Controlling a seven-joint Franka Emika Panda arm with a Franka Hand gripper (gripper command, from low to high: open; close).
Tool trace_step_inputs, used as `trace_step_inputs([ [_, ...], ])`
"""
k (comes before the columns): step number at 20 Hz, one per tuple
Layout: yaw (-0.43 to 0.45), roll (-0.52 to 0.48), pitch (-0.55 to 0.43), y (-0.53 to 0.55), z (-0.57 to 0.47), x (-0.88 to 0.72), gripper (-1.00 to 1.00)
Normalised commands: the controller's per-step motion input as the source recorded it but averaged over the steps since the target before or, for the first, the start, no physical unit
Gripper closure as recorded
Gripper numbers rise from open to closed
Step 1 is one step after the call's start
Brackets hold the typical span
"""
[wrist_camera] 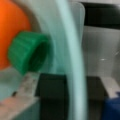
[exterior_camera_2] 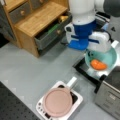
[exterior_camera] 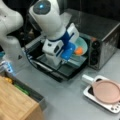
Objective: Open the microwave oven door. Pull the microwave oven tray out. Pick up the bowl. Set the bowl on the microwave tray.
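Grey tabletop is what you're working on, with a wooden drawer cabinet at a front view's top left. The bowl is the main thing: you've got it held at the oven mouth, tilted, over the pulled-out tray, and I can't tell whether it touches the tray. Inside it sits an orange object; in the wrist view it has a green ribbed cap, a little apart from the bowl's pale rim. Your pincer is clamped on the bowl's rim, white body with dark-tipped fingers, coming down from the arm. The door is dropped open, lying flat in front of the oven, whose knobs face a front view's lower left. Well apart, toward a front view's bottom, a pink plate rests on a white induction cooker.
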Motion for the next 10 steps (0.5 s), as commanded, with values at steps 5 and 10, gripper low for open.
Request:
trace_step_inputs([
  [5, -0.212, 0.13, -0.205, 0.26, -0.26, -0.37, 1.0],
  [10, -0.13, 0.145, -0.25, 0.11, -0.25, -0.34, 1.0],
])
